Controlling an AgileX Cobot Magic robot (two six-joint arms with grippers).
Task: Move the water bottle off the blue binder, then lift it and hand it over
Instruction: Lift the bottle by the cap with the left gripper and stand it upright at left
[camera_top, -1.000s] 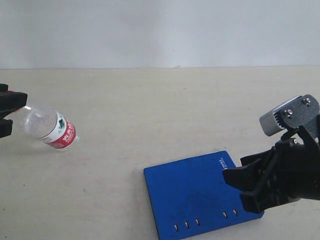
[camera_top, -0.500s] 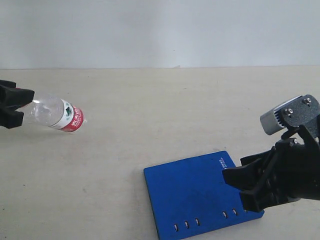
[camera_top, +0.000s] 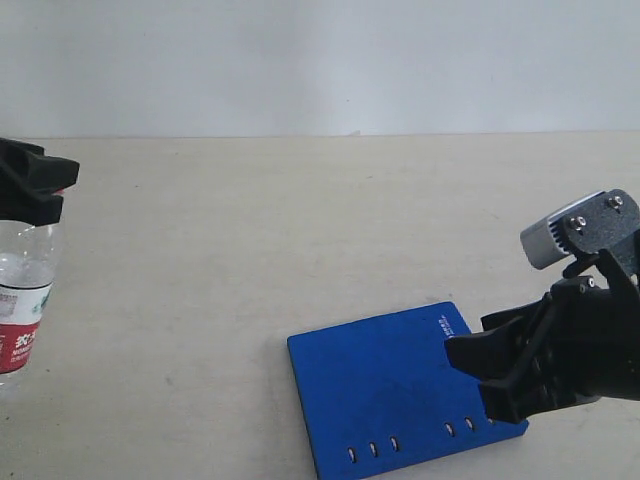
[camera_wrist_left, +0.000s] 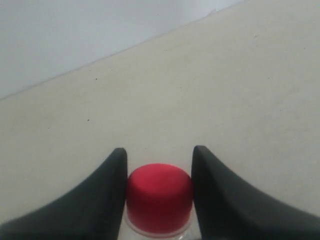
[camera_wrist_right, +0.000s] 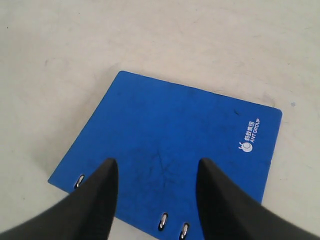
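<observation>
The water bottle (camera_top: 22, 300) hangs upright at the far left of the exterior view, cap up, label band low on its body. My left gripper (camera_top: 30, 190) is shut on its red cap (camera_wrist_left: 159, 197), one black finger on each side. The blue binder (camera_top: 395, 385) lies flat on the table at the lower right, its slots along the near edge and its white logo (camera_wrist_right: 248, 134) at a corner. My right gripper (camera_wrist_right: 156, 167) hovers open just above the binder's right part (camera_wrist_right: 165, 140), holding nothing.
The beige table (camera_top: 300, 220) spreads between the bottle and the binder, and a pale wall (camera_top: 320, 60) rises behind it. The right wrist's silver camera housing (camera_top: 565, 235) stands above the right gripper.
The bottle has swung from lying slanted to hanging upright under the left gripper, which has shifted slightly right, away from the frame edge. The right arm and the binder have stayed still.
</observation>
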